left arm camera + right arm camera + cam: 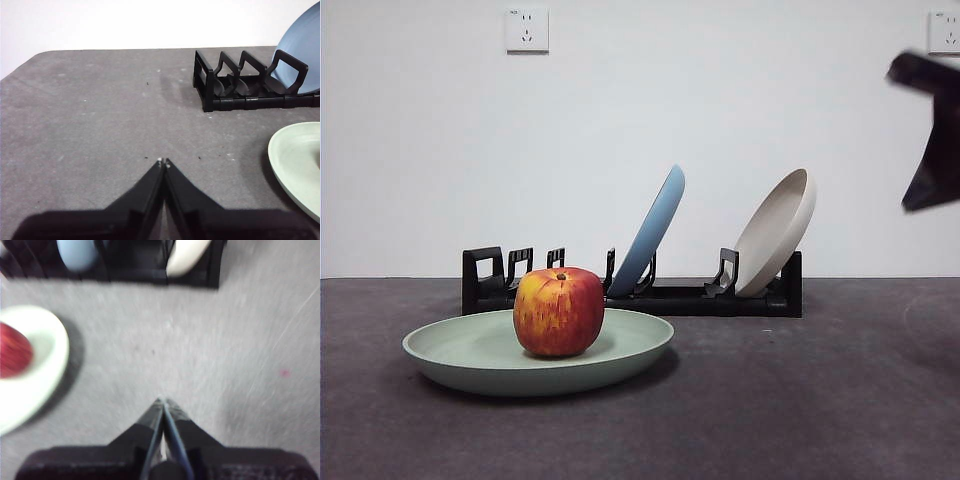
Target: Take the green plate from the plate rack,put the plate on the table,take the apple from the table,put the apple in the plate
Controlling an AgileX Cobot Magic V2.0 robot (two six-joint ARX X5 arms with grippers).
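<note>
The green plate (620,345) lies flat on the dark grey table (800,400), in front of the black plate rack (670,295). The red apple (558,311) sits upright in the plate. My right gripper (163,402) is shut and empty, above the table to the right of the plate (47,365) and apple (12,350); it shows as a blurred dark shape at the front view's right edge (932,150). My left gripper (163,161) is shut and empty, low over bare table left of the plate's rim (292,160) and the rack's end (225,85).
A blue plate (650,230) and a beige plate (778,232) lean in the rack's slots. Two wall sockets (527,30) sit on the white wall behind. The table's far edge meets the wall just behind the rack.
</note>
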